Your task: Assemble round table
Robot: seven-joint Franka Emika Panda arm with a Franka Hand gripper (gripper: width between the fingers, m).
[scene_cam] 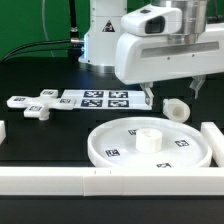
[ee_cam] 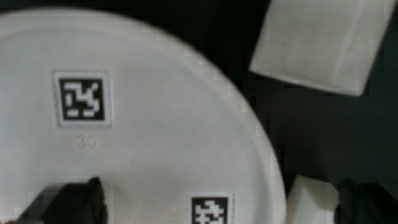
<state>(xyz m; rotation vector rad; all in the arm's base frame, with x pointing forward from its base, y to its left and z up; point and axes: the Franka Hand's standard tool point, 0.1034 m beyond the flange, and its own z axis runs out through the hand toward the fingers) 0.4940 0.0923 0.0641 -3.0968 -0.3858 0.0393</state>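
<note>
Where the black tabletop (scene_cam: 45, 140) spreads out under the white arm (scene_cam: 160, 45), the biggest piece of the kit, the round rimmed disc (scene_cam: 110, 138), lies flat near the front. It has a raised hub (scene_cam: 148, 140) in the middle and small square tags on its face. Long white bars (scene_cam: 50, 181) run along the front and the exterior view's right of it. Behind the disc lies the marker board (scene_cam: 100, 99), and the claw (scene_cam: 147, 98) hangs over the disc's far edge, close to that board. The wrist view shows its two dark fingers (ee_cam: 68, 200) spread wide above the disc's face and rim (nothing is gripped between them). The short leg (scene_cam: 177, 107) rests just beyond the disc toward the exterior view's right, apart from it. The cross-shaped foot (scene_cam: 35, 105) lies well away at the exterior view's left, by the end of the board.
</note>
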